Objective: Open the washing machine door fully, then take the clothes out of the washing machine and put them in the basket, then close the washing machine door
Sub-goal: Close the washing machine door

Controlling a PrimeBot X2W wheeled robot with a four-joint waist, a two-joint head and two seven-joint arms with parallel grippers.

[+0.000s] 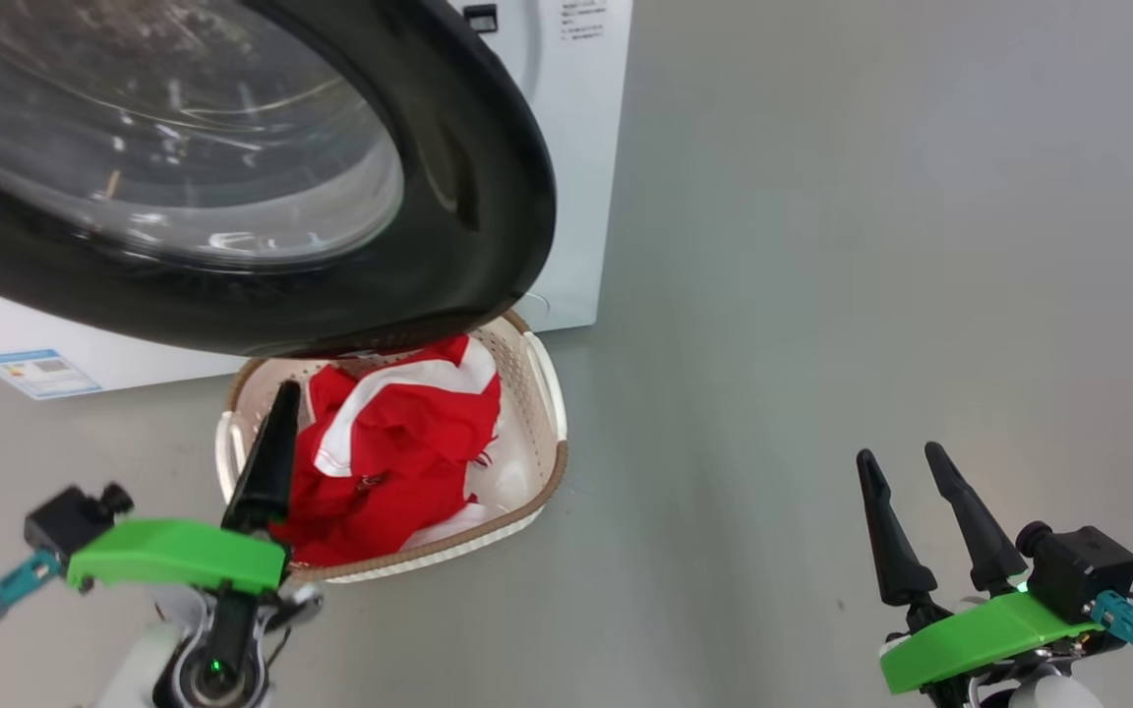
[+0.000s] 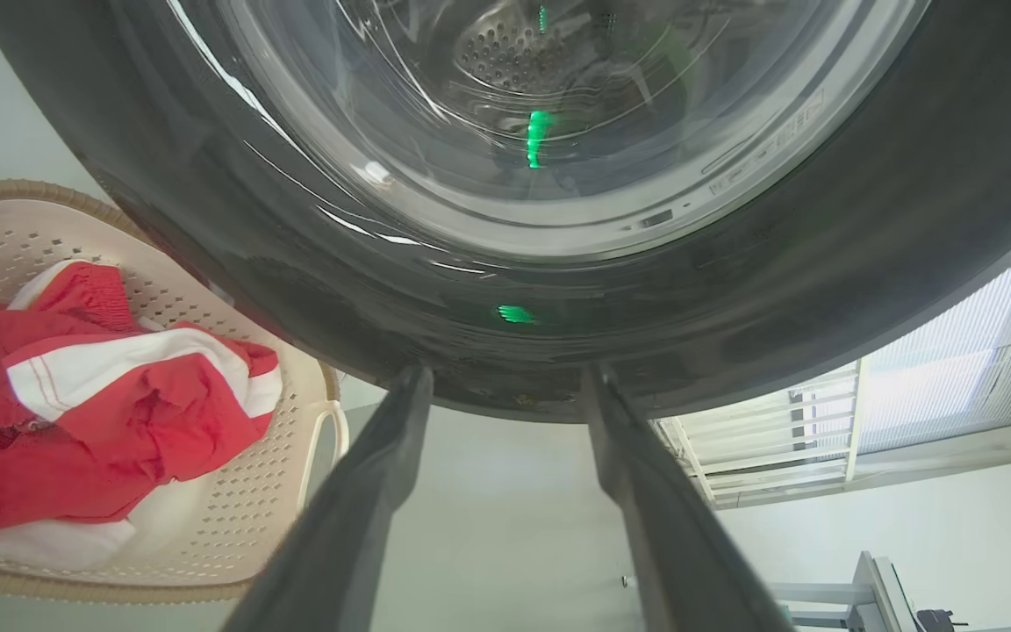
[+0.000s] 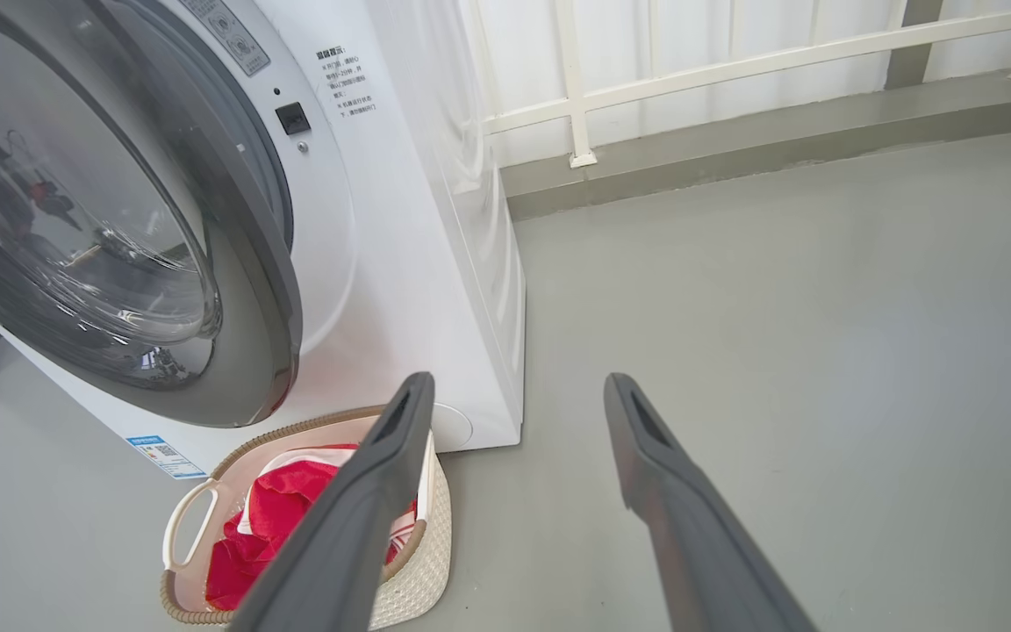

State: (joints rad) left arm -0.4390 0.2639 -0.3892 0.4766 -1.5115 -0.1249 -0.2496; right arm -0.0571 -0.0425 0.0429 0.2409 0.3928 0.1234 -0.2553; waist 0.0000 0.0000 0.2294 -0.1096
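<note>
the white washing machine (image 3: 400,263) stands on a grey floor (image 3: 777,307), with a blue label (image 1: 35,372) at its lower front corner. the washing machine door (image 1: 468,197), black-rimmed with a bulging glass window, stands swung out from the machine's front. in the head view its lower rim overhangs the far end of the basket (image 1: 549,462). the cream basket with its brown rim sits on the floor just in front of the machine's corner, below the door. the clothes (image 1: 389,442), red with white panels, lie bunched inside the basket and fill most of it. the left claw (image 2: 505,379) is at the basket's left side, fingers apart and empty. its tips are up close to the underside of the door's black rim, and i cannot tell whether they touch it. the right claw (image 1: 898,454) is well apart from the basket over the floor, fingers spread and holding nothing.
</note>
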